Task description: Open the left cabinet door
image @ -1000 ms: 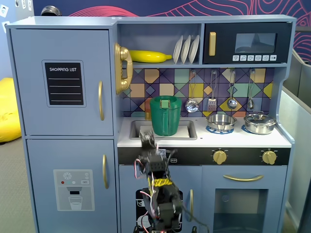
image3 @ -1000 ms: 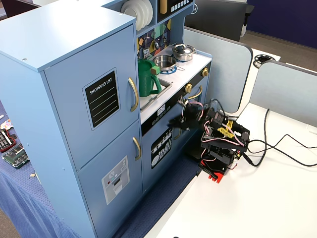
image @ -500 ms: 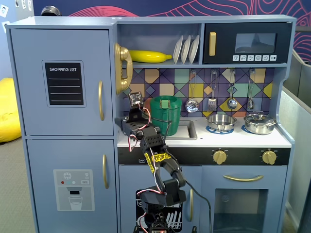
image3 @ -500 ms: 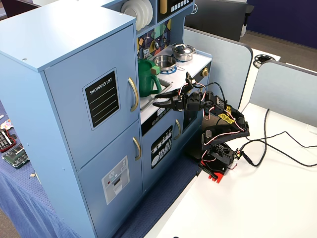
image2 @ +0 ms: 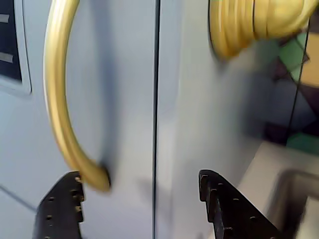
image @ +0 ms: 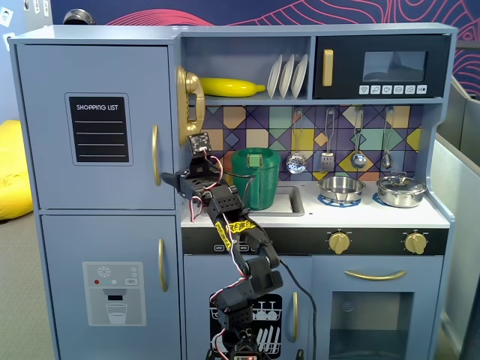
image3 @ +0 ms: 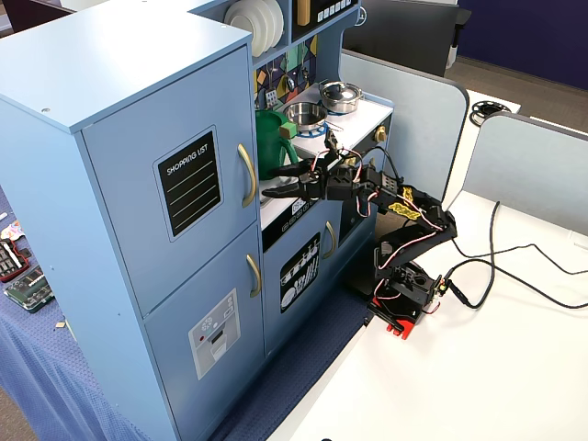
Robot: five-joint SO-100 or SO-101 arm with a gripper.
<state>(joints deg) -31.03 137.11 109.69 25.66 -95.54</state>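
Toy-kitchen front fills my views: my gripper gapes wide just below the left cabinet door's gold handle, rigid, probably slick, best hooked mid-curve.

Open jaws near gold handle

White table carrying my base, with black cables trailing across its top; the toy kitchen stands against its edge on a table draped in blue cloth.
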